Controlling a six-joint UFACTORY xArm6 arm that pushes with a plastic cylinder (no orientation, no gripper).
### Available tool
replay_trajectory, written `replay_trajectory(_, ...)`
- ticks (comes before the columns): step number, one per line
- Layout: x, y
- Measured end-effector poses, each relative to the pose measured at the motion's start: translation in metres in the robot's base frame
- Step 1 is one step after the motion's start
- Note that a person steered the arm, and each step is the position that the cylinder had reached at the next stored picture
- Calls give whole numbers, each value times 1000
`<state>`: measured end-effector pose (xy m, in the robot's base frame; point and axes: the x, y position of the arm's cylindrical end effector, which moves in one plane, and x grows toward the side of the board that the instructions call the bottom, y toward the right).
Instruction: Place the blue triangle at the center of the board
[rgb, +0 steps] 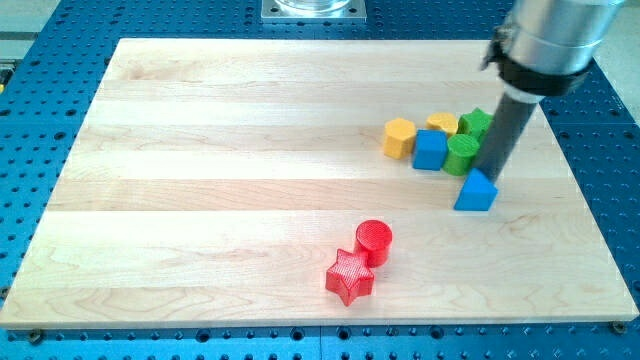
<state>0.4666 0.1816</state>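
Observation:
The blue triangle lies on the wooden board at the view's right, right of the board's middle. My tip sits just above it, touching or nearly touching its upper right edge. The dark rod rises from there toward the view's top right. A cluster of blocks sits just above and left of the triangle: a blue cube, a green cylinder, a green block partly behind the rod, a yellow hexagon and a second yellow block.
A red cylinder and a red star sit together near the board's bottom middle. A blue perforated table surrounds the board. A metal mount shows at the view's top.

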Motion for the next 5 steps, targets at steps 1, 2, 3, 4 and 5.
replay_trajectory(1,3,47)
replay_trajectory(2,16,52)
replay_trajectory(3,17,-15)
replay_trajectory(4,18,-81)
replay_trajectory(5,19,-13)
